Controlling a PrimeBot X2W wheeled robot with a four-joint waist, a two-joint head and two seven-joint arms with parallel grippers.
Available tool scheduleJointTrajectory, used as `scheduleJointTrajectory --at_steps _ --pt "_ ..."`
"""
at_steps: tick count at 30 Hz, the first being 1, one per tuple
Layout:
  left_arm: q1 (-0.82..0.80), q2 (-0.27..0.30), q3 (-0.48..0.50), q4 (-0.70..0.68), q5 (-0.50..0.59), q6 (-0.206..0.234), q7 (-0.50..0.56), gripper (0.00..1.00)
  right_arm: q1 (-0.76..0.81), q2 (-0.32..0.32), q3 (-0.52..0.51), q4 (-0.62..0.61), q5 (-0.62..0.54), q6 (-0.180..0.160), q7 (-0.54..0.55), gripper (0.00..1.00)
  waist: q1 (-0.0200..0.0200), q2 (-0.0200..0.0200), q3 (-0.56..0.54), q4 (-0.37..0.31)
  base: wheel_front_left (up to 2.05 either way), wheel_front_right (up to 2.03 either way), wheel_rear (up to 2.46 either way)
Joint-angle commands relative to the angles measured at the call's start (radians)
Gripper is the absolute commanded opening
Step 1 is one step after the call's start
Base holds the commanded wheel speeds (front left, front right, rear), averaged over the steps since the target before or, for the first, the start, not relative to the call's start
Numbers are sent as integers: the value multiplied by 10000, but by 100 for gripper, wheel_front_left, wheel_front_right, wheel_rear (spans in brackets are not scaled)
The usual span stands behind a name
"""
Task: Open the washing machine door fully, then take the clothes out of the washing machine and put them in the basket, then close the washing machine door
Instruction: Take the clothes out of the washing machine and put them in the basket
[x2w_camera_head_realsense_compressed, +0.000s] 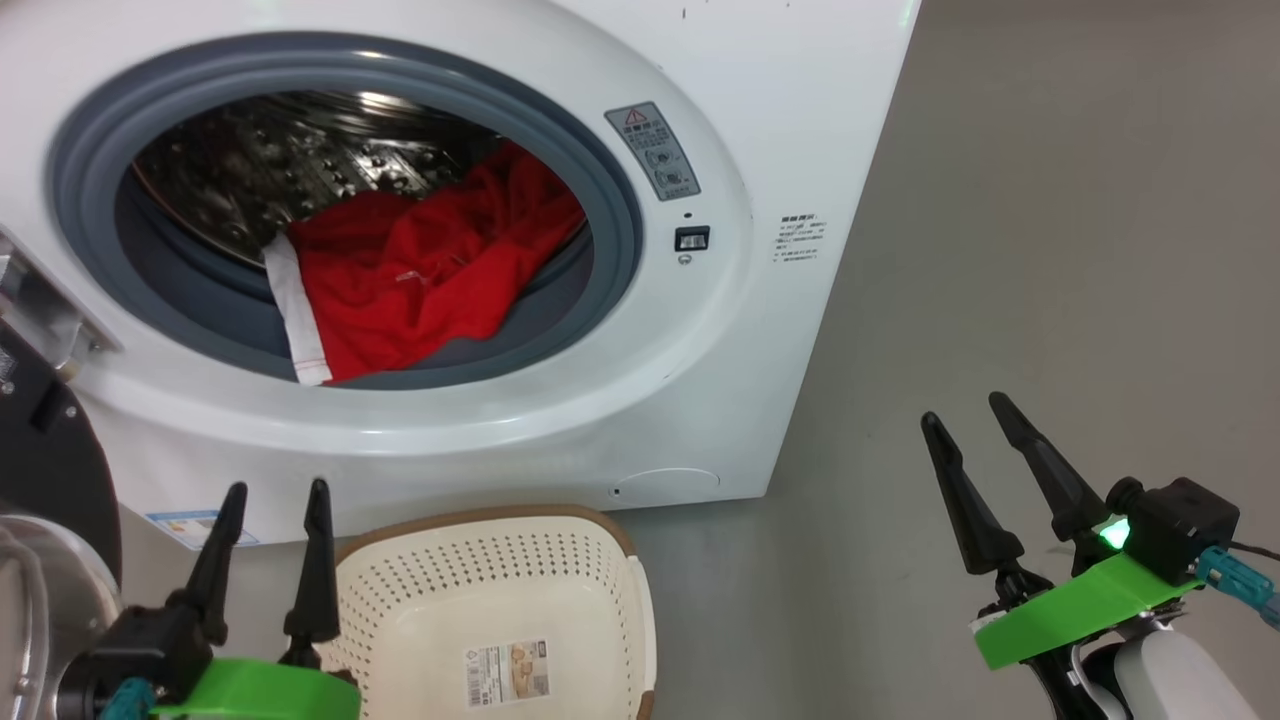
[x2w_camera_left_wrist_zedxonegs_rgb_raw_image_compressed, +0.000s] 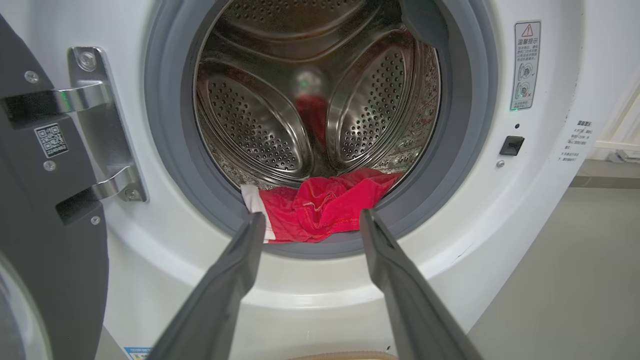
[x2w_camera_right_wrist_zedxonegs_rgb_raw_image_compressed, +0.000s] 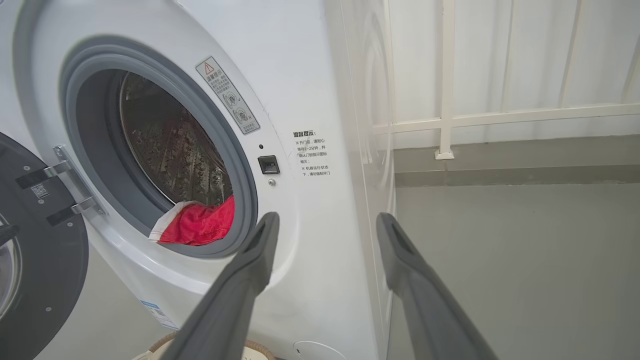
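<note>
The white washing machine (x2w_camera_head_realsense_compressed: 820, 120) stands with its door (x2w_camera_head_realsense_compressed: 45, 470) swung wide to the left, hinge side showing in the left wrist view (x2w_camera_left_wrist_zedxonegs_rgb_raw_image_compressed: 45, 210). Red clothes (x2w_camera_head_realsense_compressed: 420, 270) with a white band lie on the grey gasket at the drum's lower edge, also seen as clothes (x2w_camera_left_wrist_zedxonegs_rgb_raw_image_compressed: 320, 207) and clothes (x2w_camera_right_wrist_zedxonegs_rgb_raw_image_compressed: 200, 225). The cream basket (x2w_camera_head_realsense_compressed: 610, 560) sits on the floor below the opening. My left gripper (x2w_camera_head_realsense_compressed: 277, 495) is open, empty, low in front of the washer beside the basket. My right gripper (x2w_camera_head_realsense_compressed: 967, 410) is open, empty, over the floor right of the washer.
Grey floor (x2w_camera_head_realsense_compressed: 1050, 250) stretches to the right of the machine. A white railing (x2w_camera_right_wrist_zedxonegs_rgb_raw_image_compressed: 445, 120) and wall stand behind it in the right wrist view. The open door's dark inner face takes up the left side near my left arm.
</note>
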Motion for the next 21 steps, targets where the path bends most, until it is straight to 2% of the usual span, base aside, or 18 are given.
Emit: scheduleJointTrajectory --at_steps 1,8,21 --pt "-479 210 332 -188 99 -9 -124 100 -256 -39 158 -291 -130 16 -118 100 0 -1 171 -95 0 0 0" --pt "-1198 258 377 77 99 101 -124 100 -464 25 79 -394 -161 16 -118 100 0 -1 698 -287 0 0 0" --pt "-3220 711 457 1536 150 361 307 100 -882 189 10 -537 -218 16 -118 100 0 -1 1605 -652 0 0 0"
